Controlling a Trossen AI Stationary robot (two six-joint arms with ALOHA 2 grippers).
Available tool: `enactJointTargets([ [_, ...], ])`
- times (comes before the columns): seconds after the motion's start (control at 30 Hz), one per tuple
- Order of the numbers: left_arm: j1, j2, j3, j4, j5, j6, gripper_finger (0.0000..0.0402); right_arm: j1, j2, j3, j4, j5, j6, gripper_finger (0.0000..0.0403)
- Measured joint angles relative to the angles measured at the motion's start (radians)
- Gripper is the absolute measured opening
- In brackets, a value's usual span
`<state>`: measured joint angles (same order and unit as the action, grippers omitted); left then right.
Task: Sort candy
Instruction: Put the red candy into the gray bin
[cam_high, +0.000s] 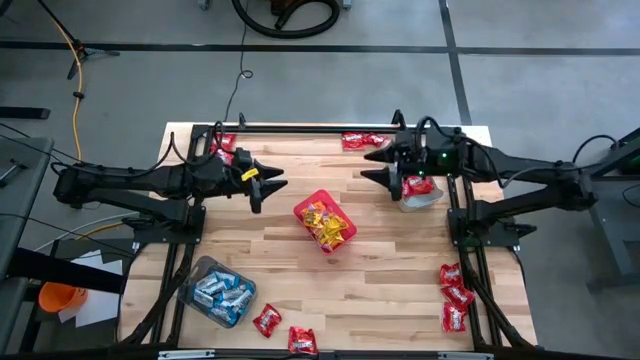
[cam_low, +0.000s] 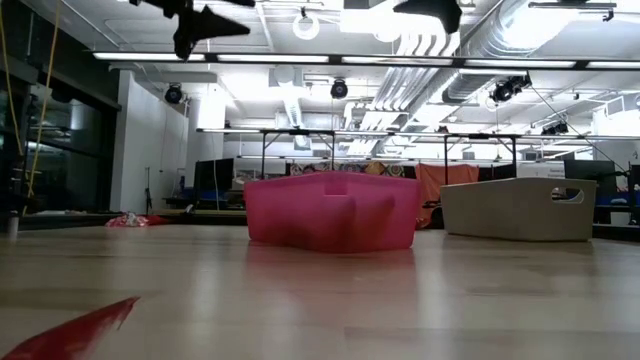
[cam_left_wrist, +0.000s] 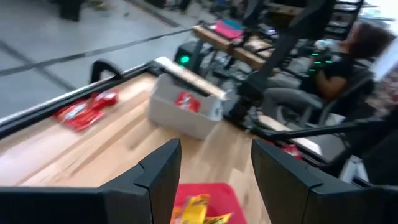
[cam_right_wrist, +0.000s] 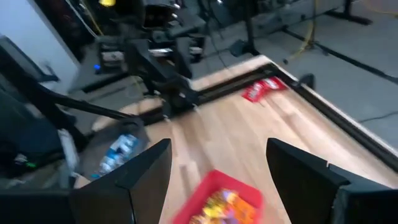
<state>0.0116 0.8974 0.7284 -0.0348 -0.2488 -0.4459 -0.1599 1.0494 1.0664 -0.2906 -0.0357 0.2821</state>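
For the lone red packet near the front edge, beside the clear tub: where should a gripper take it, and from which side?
Come straight down on the red packet and pinch across its narrower middle. It lies flat on the table, apart from the clear tub and the neighbouring red packet, so nothing blocks open fingers. The left gripper is the closer one.

Overhead, table-level and both wrist views all share the red bin (cam_high: 324, 222).
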Motion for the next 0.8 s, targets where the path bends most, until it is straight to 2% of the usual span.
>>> enactJointTargets([
  [0.27, 0.0, 0.0, 0.0, 0.027, 0.001, 0.028, 0.0183, 0.045, 0.025, 0.0, 0.042, 0.0, 0.053, 0.0257],
  [0.4, 0.01, 0.01, 0.011, -0.029, -0.028, -0.107, 0.0183, 0.042, 0.025, 0.0, 0.042, 0.0, 0.057, 0.0257],
  [0.5, 0.046, 0.037, 0.087, -0.254, -0.03, -0.188, 0.0177, 0.033, 0.025, 0.0, 0.033, 0.0, 0.053, 0.0257],
  [0.63, 0.151, 0.114, 0.228, -0.693, -0.036, -0.232, 0.0168, 0.011, 0.025, 0.0, -0.014, 0.001, 0.052, 0.0257],
  [0.73, 0.272, 0.181, 0.298, -0.944, -0.103, -0.233, 0.0163, -0.005, 0.025, 0.0, -0.049, 0.001, 0.064, 0.0257],
  [0.8, 0.36, 0.221, 0.301, -1.036, -0.161, -0.212, 0.0161, -0.011, 0.025, 0.0, -0.062, 0.002, 0.085, 0.0257],
])
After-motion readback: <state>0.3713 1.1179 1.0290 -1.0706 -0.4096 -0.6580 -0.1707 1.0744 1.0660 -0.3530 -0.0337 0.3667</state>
